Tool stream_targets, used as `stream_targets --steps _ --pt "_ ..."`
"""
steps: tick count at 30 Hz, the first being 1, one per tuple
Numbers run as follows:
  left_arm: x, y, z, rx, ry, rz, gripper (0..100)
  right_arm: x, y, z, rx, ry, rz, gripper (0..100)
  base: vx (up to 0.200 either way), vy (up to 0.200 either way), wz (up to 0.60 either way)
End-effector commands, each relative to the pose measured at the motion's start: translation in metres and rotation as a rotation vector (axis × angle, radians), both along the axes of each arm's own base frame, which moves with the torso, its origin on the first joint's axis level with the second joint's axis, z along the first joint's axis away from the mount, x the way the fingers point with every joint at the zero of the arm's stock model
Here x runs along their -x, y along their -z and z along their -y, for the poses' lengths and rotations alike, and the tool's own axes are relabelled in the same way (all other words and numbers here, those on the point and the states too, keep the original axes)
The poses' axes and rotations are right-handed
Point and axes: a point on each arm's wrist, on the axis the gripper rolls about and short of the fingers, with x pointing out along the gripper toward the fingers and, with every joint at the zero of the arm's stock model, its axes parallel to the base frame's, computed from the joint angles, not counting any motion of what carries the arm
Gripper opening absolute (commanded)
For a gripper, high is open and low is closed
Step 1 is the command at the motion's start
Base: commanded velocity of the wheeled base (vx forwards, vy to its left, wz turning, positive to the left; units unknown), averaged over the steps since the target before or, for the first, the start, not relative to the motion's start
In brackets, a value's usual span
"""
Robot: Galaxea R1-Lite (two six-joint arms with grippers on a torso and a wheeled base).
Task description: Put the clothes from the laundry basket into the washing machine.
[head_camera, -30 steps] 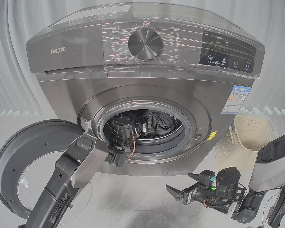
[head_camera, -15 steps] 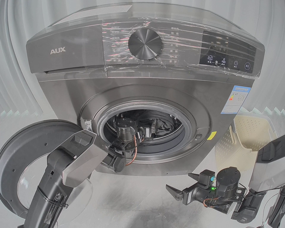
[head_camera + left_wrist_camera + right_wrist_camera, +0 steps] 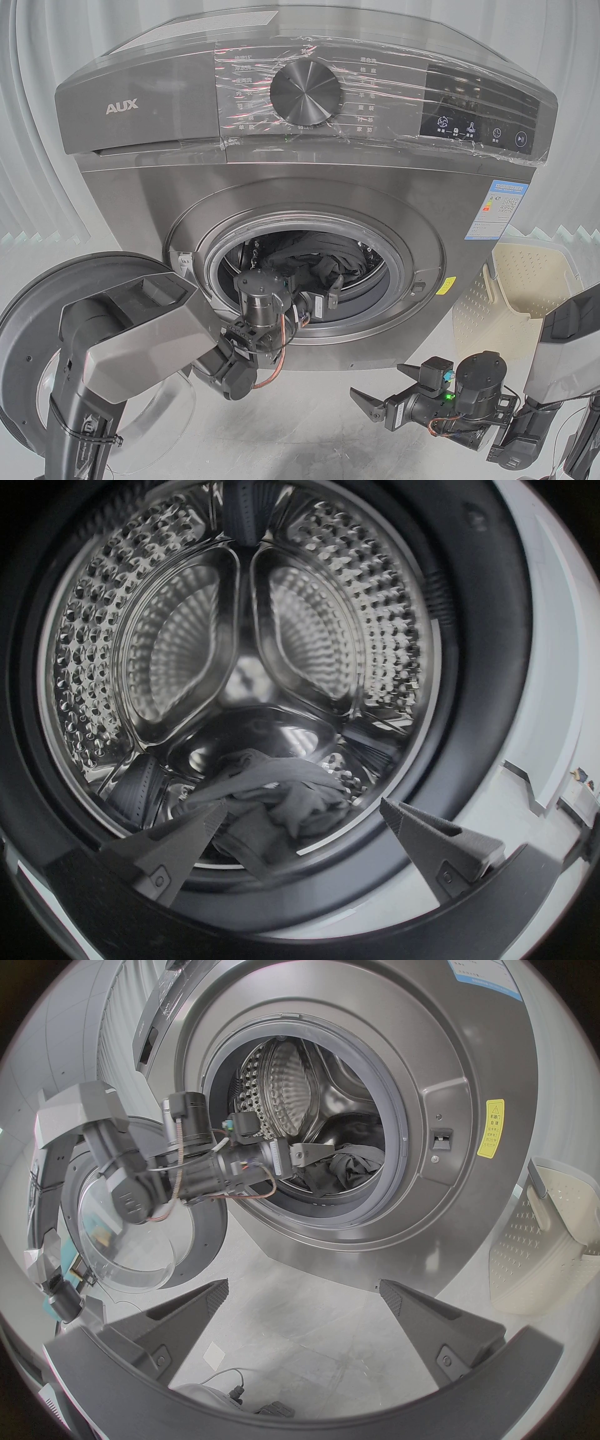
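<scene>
Grey-fingered right gripper [image 3: 375, 380] hangs low, spread and empty. Further in, left gripper [image 3: 301, 806], also released, sits at the washing machine [image 3: 300, 181] mouth; dark clothes [image 3: 319, 259] lie in the drum [image 3: 187, 636]. Best to back out straight, clear of the fabric.

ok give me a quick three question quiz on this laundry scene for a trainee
1. True or false: the door of the washing machine stands open.
2. Where do the dark clothes lie? A) in the drum B) in the laundry basket C) on the floor
3. Fill in: the jaws of the right gripper are ____.

Key: 1 true; 2 A; 3 open
</scene>
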Motion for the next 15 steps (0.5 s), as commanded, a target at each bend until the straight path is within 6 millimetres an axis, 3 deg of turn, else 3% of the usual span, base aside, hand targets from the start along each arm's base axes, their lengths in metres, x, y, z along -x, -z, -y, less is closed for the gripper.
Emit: stream_targets --steps 1,5,9,12,15 --pt "0.050 -0.018 0.002 0.000 0.072 -0.004 100 -0.001 -0.001 0.001 -0.003 0.010 0.004 100 0.000 0.000 0.00" --pt "0.079 -0.020 0.000 -0.007 0.113 -0.031 100 -0.002 -0.004 0.003 -0.009 0.017 0.012 100 0.000 0.000 0.00" --pt "0.122 -0.035 -0.011 0.012 0.160 -0.042 100 0.001 -0.018 0.007 -0.041 0.021 0.047 100 0.000 0.000 0.00" --pt "0.143 -0.052 -0.022 0.061 0.162 -0.022 100 0.002 -0.027 0.011 -0.055 0.050 0.083 100 0.000 0.000 0.00" --pt "0.169 -0.069 -0.050 0.081 0.136 -0.028 100 0.003 -0.045 0.019 -0.078 0.109 0.152 100 0.000 0.000 0.00"
